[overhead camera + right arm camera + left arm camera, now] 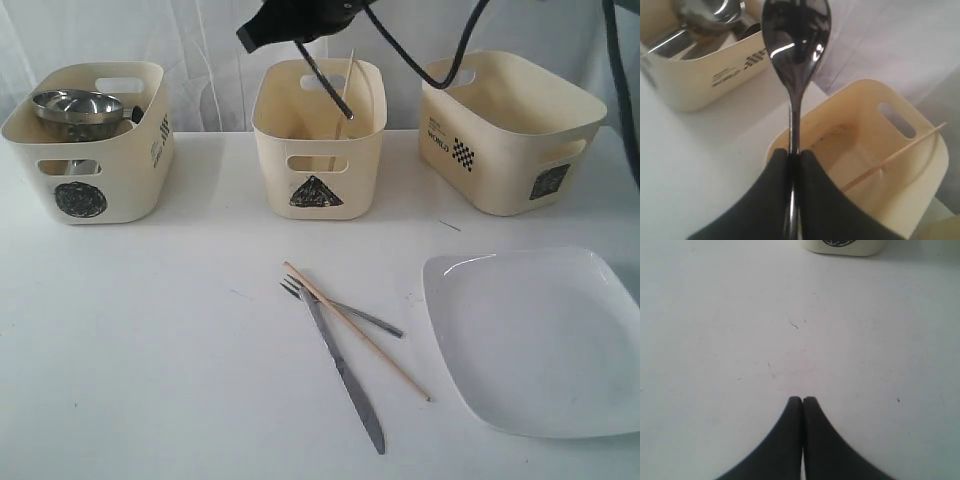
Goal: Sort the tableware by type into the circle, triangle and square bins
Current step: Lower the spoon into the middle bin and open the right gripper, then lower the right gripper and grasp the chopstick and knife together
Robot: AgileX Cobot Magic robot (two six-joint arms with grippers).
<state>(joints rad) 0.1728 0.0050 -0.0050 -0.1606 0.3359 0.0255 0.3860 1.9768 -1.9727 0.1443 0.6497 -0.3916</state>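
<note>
Right claw clenched on steel spoon by the handle, held above the triangle bin at mid back edge of the counter. One chopstick leans inside the bin. Left claw clenched, empty, over bare counter. Risk: the narrow pinch lets the spoon pivot; on release it could strike the rim and drop outside.

Exterior frontal, wrist views close, sharing bins

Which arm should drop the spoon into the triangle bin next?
Right. The right gripper is shut on the spoon, held above the triangle bin. The left gripper is shut and empty, over bare table well short of the circle bin.
</note>
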